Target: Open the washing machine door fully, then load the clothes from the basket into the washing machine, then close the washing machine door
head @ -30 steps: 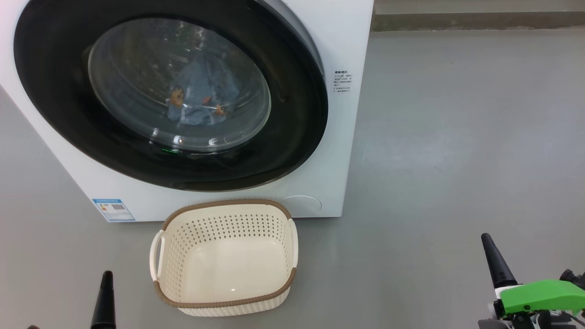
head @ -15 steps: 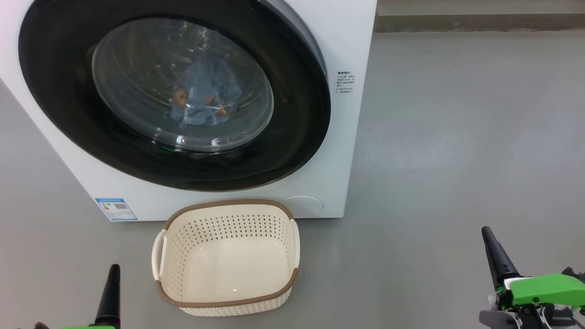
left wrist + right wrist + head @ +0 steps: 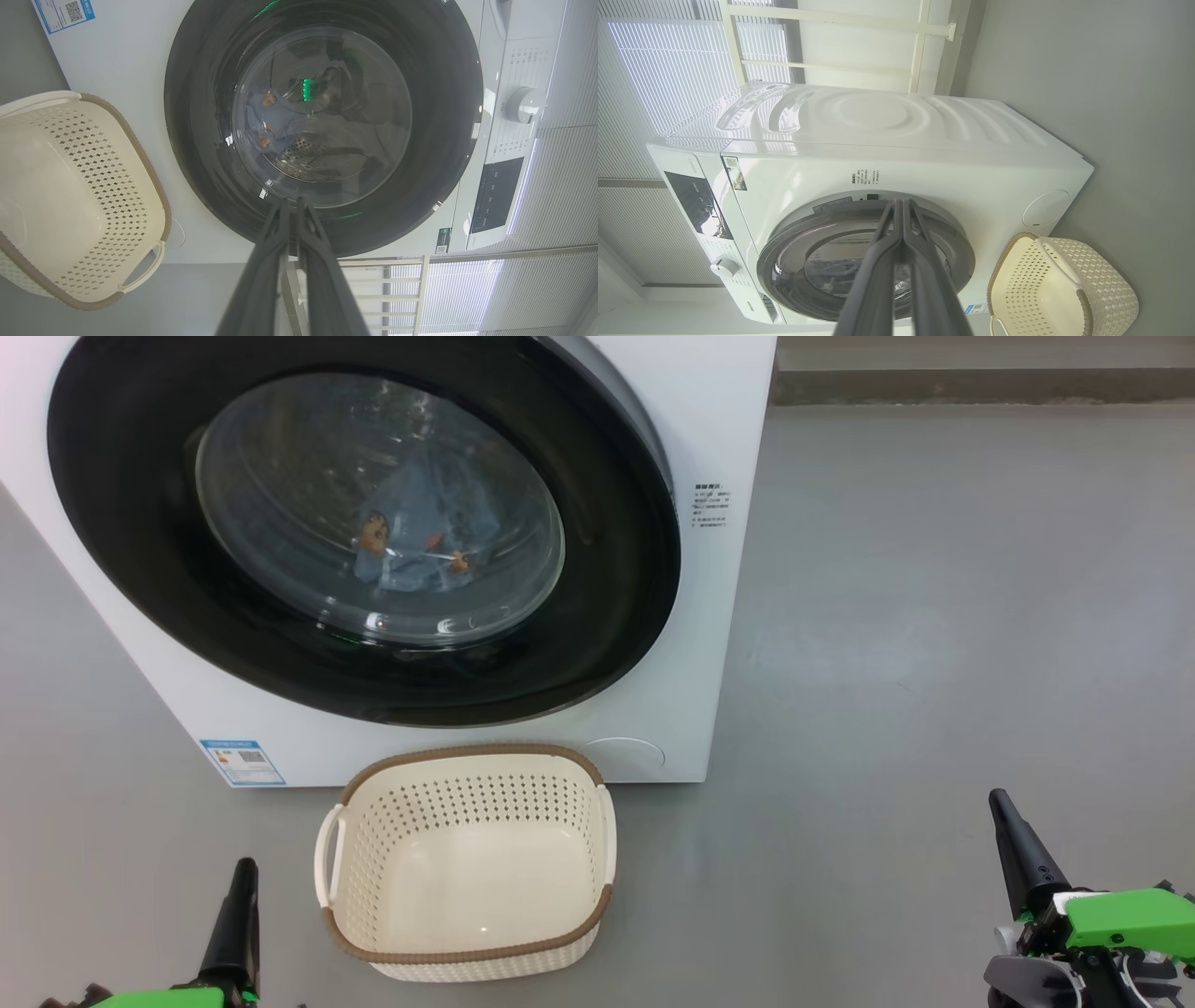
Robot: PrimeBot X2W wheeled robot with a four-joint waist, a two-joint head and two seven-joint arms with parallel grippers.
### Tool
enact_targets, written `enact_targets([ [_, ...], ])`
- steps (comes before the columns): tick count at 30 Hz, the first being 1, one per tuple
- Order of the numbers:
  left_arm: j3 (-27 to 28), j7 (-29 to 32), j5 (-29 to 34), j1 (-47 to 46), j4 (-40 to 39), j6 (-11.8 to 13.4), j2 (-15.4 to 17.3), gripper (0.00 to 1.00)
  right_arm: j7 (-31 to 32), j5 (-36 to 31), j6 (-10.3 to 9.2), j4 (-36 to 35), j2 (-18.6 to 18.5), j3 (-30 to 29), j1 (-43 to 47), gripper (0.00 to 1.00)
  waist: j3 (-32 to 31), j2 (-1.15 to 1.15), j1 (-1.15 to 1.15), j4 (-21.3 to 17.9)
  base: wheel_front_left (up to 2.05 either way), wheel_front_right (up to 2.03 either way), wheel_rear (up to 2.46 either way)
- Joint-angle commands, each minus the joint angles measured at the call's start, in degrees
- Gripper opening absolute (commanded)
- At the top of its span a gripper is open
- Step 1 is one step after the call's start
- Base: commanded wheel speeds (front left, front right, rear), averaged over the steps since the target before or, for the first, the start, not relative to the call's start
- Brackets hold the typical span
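The washing machine stands at the upper left of the head view, and its door stands slightly ajar, black rim all around. Behind the glass bowl lie the light blue clothes with orange figures, which also show in the left wrist view. The cream basket sits on the floor before the machine with nothing in it. My left gripper is shut, left of the basket. My right gripper is shut, far to its right. Both wrist views show the fingertips together, with nothing held.
Grey floor spreads to the right of the machine up to a low ledge at the back. A blue label marks the machine's lower left corner. The control panel with its dial sits beside the door. A white frame stands behind the machine.
Both grippers have come a little further up the head view, toward the machine. The whole picture has drifted slightly to the right. Door, clothes and basket stay as they were.
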Motion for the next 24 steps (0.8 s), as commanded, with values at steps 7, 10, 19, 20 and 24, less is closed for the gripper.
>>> enact_targets([
  [7, 1.26, 0.95, -3.79, -2.46, -1.80, 0.02, 0.35, 0.00, 1.21, 3.03, 0.10, -1.45, -0.13, 0.31, -2.94, 0.00, -0.05, 0.00, 0.00, 0.12, 0.00, 0.00, 0.00],
  [10, 1.26, 0.95, -3.80, -2.46, -1.80, 0.02, 0.35, 0.00, 1.24, 3.00, 0.10, -1.45, -0.10, 0.27, -2.94, 0.00, -0.05, 0.00, 0.00, 0.12, 0.00, 0.00, 0.00],
  [19, 1.25, 0.94, -3.80, -2.46, -1.80, 0.02, 0.35, 0.00, 1.32, 2.91, 0.10, -1.45, -0.03, 0.17, -2.95, 0.00, -0.05, 0.00, 0.00, 0.12, 0.00, 0.00, 0.00],
  [20, 1.25, 0.94, -3.80, -2.46, -1.80, 0.02, 0.35, 0.00, 1.33, 2.90, 0.10, -1.44, -0.02, 0.16, -2.95, 0.00, -0.05, 0.00, 0.00, 0.12, 0.00, 0.00, 0.00],
  [24, 1.25, 0.94, -3.80, -2.46, -1.80, 0.02, 0.35, 0.00, 1.36, 2.86, 0.10, -1.44, 0.01, 0.12, -2.96, 0.00, -0.05, 0.00, 0.00, 0.12, 0.00, 0.00, 0.00],
])
